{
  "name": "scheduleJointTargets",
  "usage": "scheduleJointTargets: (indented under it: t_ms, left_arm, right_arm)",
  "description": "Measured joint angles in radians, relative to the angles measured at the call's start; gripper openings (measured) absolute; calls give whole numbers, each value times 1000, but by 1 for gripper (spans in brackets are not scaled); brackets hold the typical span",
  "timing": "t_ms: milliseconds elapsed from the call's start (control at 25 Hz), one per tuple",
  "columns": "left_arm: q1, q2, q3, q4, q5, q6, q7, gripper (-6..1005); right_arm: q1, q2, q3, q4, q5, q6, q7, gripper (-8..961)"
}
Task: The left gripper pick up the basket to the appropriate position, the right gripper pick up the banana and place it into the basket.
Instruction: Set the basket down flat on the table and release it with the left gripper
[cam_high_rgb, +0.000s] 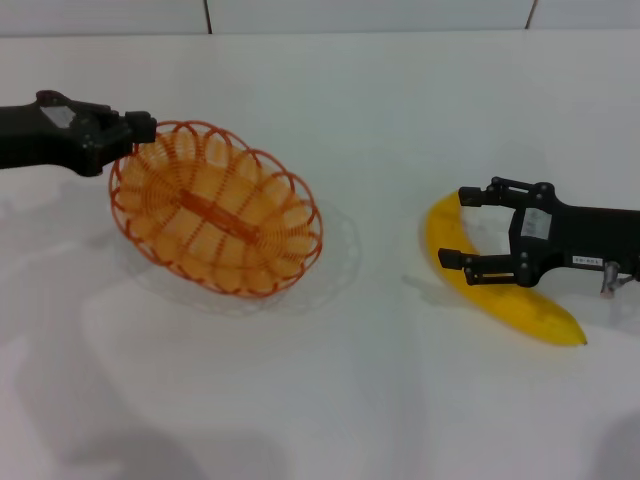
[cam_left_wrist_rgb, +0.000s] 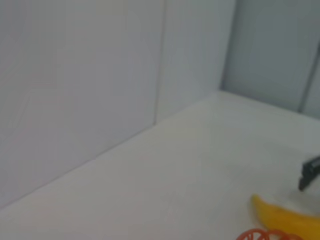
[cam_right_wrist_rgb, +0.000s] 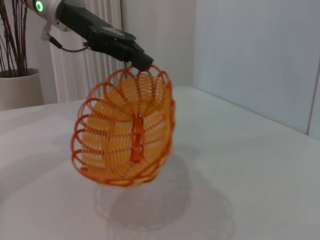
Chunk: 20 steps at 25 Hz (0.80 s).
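Head view: left gripper (cam_high_rgb: 140, 127) clamps tilted basket (cam_high_rgb: 215, 208) rim; right gripper (cam_high_rgb: 462, 228) fingers spread above banana (cam_high_rgb: 500, 295).

Banana (cam_left_wrist_rgb: 287, 220) and basket (cam_left_wrist_rgb: 265, 235) cut off by left wrist view's edge.

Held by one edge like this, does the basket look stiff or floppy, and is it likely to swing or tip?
The basket probably is stiff: pinched at its rim by the left gripper, it hangs tilted off the table yet keeps its oval shape. Its open wire weave suggests it is light. Held at one edge only, it may well swing or pivot.
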<state>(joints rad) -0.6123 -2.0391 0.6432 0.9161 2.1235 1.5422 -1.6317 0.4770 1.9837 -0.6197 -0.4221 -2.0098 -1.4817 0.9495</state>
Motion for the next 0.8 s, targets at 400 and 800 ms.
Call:
scheduleJointTargets:
  t_ms: [400, 800]
  left_arm:
    - [-113, -1, 4, -321, -5, -255, -46, 55]
    - [-156, -8, 11, -534, -107, -456, 6, 54]
  right_arm:
    - [11, 6, 2, 0, 2, 2, 0, 888]
    - [26, 16, 0, -1, 34, 2, 0, 889]
